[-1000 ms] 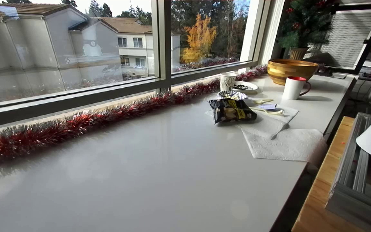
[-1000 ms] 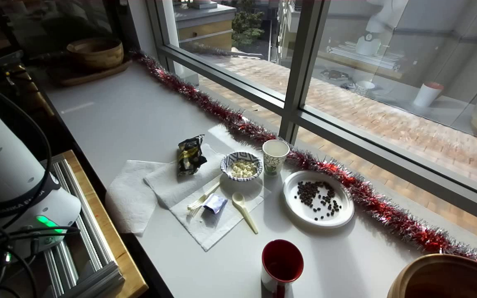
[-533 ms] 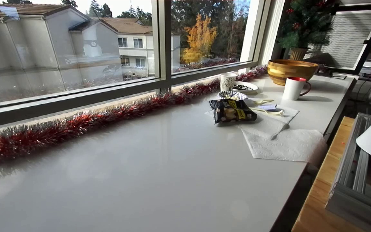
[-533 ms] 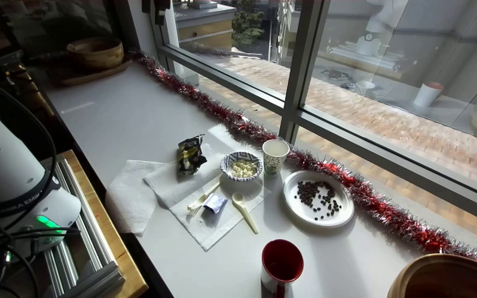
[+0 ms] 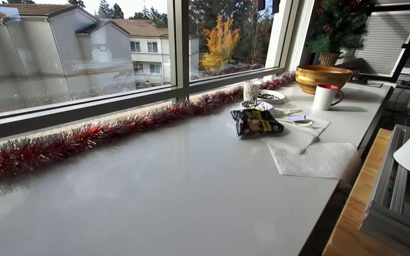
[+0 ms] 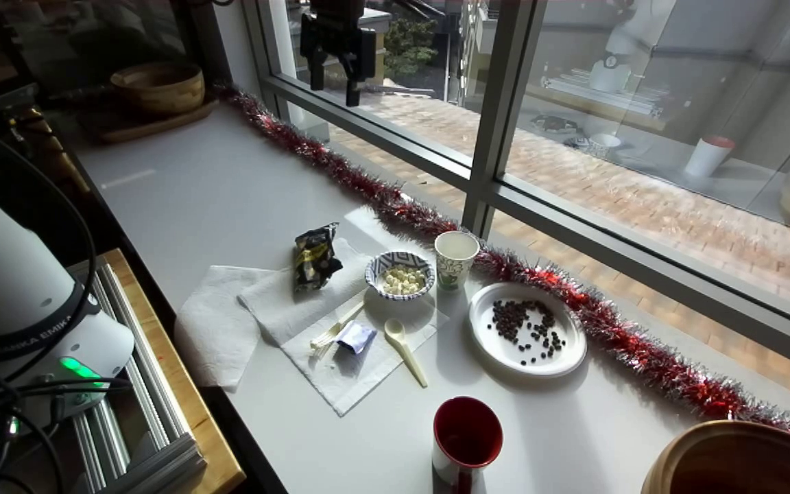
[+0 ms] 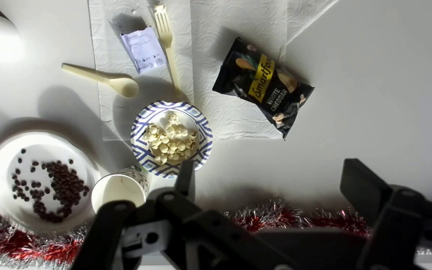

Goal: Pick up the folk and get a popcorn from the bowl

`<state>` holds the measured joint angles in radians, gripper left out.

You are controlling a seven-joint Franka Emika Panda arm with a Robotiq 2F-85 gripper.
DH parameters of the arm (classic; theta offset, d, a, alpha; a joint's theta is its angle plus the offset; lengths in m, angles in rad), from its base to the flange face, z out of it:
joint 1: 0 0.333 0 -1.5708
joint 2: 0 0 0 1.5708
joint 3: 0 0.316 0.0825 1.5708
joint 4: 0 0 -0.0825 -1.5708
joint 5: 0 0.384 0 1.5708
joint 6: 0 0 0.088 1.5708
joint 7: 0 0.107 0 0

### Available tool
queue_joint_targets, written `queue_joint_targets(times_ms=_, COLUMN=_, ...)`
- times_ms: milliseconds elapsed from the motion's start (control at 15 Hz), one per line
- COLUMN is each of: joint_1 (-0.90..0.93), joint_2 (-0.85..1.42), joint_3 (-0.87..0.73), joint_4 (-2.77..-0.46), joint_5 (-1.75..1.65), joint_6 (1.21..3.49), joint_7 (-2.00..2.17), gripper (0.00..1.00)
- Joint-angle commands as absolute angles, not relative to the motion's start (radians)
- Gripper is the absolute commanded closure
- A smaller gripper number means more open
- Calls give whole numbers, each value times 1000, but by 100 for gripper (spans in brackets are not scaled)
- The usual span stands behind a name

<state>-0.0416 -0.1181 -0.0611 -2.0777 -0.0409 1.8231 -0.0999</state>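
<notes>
The pale-yellow fork (image 7: 166,39) lies on a paper towel, its handle toward the bowl; it also shows in an exterior view (image 6: 343,322). A pale bit sits at its tines. The popcorn (image 7: 171,144) lies in a small white bowl with a blue pattern (image 7: 203,131); popcorn (image 6: 403,281) and bowl (image 6: 395,260) also show in an exterior view. My gripper (image 7: 268,168) is wide open and empty. In an exterior view it hangs high above the table before the window (image 6: 334,86); only fingertips (image 5: 268,5) show in an exterior view.
A spoon (image 7: 124,86), sachet (image 7: 144,48), black snack bag (image 7: 264,82), paper cup (image 7: 120,189) and plate of dark beans (image 7: 2,165) surround the bowl. Tinsel (image 6: 381,195) runs along the window. A red-white mug (image 6: 467,432) and wooden bowl (image 6: 669,466) stand nearby.
My gripper has come down into both exterior views from the top edge. In an exterior view it has also moved right. The things on the table have not moved.
</notes>
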Motion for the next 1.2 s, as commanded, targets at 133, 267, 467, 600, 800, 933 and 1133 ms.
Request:
queue_joint_targets(times_ms=133, joint_1=-76, joint_2=-74, joint_3=-107, joint_4=-2128, joint_5=-3, joint_6=1979, joint_7=-178, gripper=0)
queue_joint_targets(times_ms=267, joint_1=-89, joint_2=-48, joint_3=-123, joint_4=-2150, joint_5=20, joint_6=2031, joint_7=-204, gripper=0)
queue_joint_targets(times_ms=467, joint_1=-89, joint_2=-42, joint_3=-121, joint_4=-2151, joint_5=26, joint_6=2038, joint_7=-206, gripper=0)
queue_joint_targets(times_ms=600, joint_1=-89, joint_2=-73, joint_3=-112, joint_4=-2203, joint_5=-93, joint_6=2157, joint_7=-132, gripper=0)
queue_joint_targets(times_ms=800, joint_1=-107, joint_2=-84, joint_3=-127, joint_4=-2310, joint_5=-225, joint_6=2271, joint_7=-107, gripper=0)
queue_joint_targets(times_ms=933, joint_1=-124, joint_2=-77, joint_3=-141, joint_4=-2373, joint_5=-280, joint_6=2317, joint_7=-95, gripper=0)
queue_joint_targets(times_ms=1133, joint_1=-149, joint_2=-57, joint_3=-166, joint_4=-2445, joint_5=-250, joint_6=2341, joint_7=-160, gripper=0)
